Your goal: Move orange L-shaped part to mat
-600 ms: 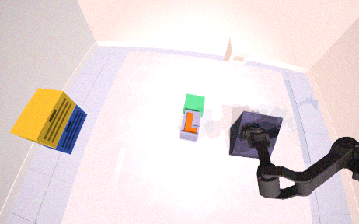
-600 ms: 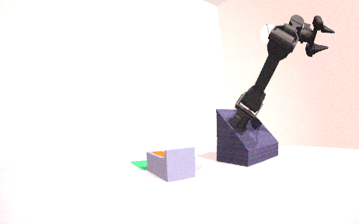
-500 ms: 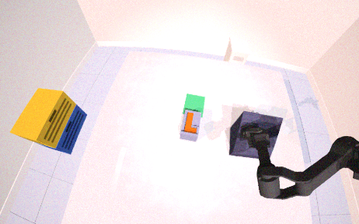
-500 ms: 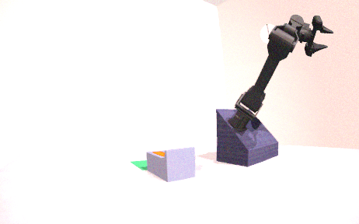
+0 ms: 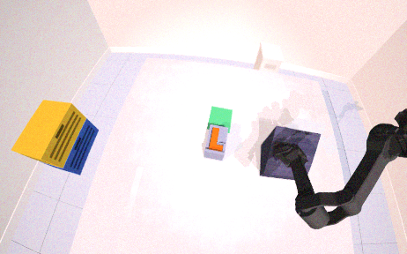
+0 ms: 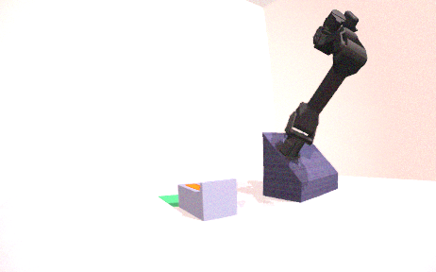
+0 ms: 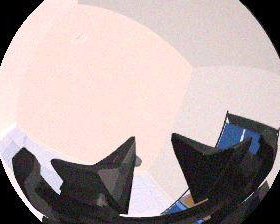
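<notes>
The orange L-shaped part [image 5: 216, 138] lay flush in the grey tray [image 5: 207, 151] at frame centre, the green mat [image 5: 220, 115] touching its upper edge. The gripper [image 7: 152, 153], half-spread and holding nothing, was high at right. Approach should target the blocky L-end squarely from above.

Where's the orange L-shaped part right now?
In the top view the orange L-shaped part lies in the pocket of the grey tray near the middle, with the green mat just beyond it and the dark base block to its right.
</notes>
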